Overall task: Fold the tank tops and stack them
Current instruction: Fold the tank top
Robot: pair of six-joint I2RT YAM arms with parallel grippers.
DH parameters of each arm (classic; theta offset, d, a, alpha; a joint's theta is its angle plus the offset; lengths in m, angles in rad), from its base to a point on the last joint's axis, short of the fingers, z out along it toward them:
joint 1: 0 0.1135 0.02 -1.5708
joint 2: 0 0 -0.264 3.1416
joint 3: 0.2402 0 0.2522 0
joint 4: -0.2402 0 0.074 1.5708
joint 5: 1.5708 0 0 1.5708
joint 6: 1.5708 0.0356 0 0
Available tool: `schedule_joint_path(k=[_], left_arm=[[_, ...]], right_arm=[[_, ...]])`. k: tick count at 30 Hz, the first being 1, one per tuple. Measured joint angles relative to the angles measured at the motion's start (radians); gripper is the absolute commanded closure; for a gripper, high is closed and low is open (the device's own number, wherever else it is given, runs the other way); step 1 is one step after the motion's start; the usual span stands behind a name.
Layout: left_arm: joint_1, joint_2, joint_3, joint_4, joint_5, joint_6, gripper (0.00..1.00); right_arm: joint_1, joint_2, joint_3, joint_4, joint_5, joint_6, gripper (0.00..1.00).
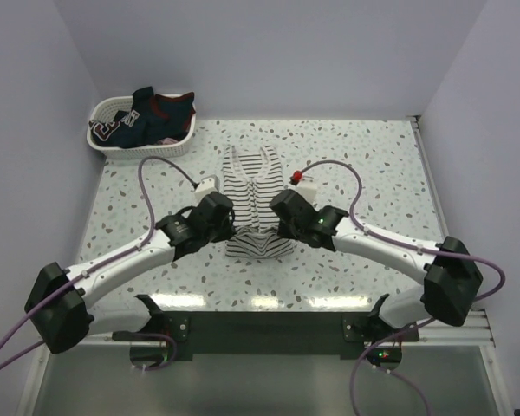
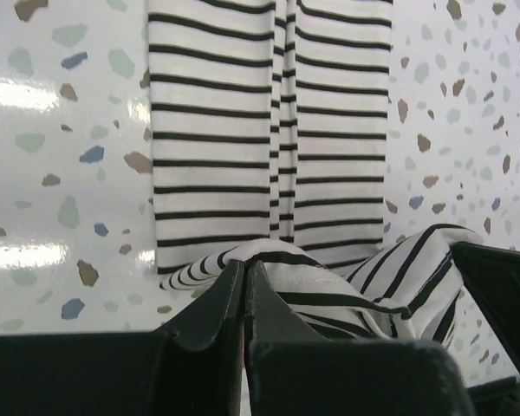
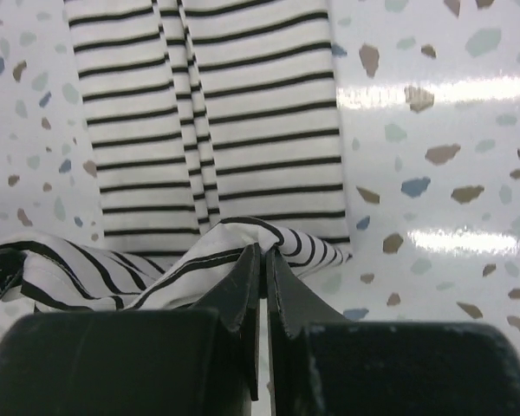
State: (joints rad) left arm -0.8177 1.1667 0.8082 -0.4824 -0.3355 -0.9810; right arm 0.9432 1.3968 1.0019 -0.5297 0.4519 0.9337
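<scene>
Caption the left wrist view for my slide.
Left gripper pinches the near hem of the white striped tank top, folded into a narrow strip on the speckled table.

The white cloth tank top with thin dark stripes (image 1: 256, 169) lies partly hidden mid-frame under two black-and-white robot arms (image 1: 210, 217); wrist views crop it at the top edge

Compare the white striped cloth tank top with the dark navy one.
The white striped tank top lies folded into a narrow strip on the table; the dark navy top sits crumpled in the white basket. The left gripper and right gripper pinch the striped top's hem; the navy one is untouched. Both are cloth.
</scene>
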Motion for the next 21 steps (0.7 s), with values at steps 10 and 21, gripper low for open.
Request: schedule_joint_path(k=[10, 21], left_arm=[[0.211, 0.214, 0.118, 0.122, 0.072, 0.113, 1.00], [0.403, 0.514, 0.259, 0.265, 0.192, 0.202, 1.00]], right_arm=[[-0.180, 0.237, 0.192, 0.090, -0.083, -0.139, 1.00], [-0.332, 0.534, 0.459, 0.136, -0.208, -0.217, 0.96]])
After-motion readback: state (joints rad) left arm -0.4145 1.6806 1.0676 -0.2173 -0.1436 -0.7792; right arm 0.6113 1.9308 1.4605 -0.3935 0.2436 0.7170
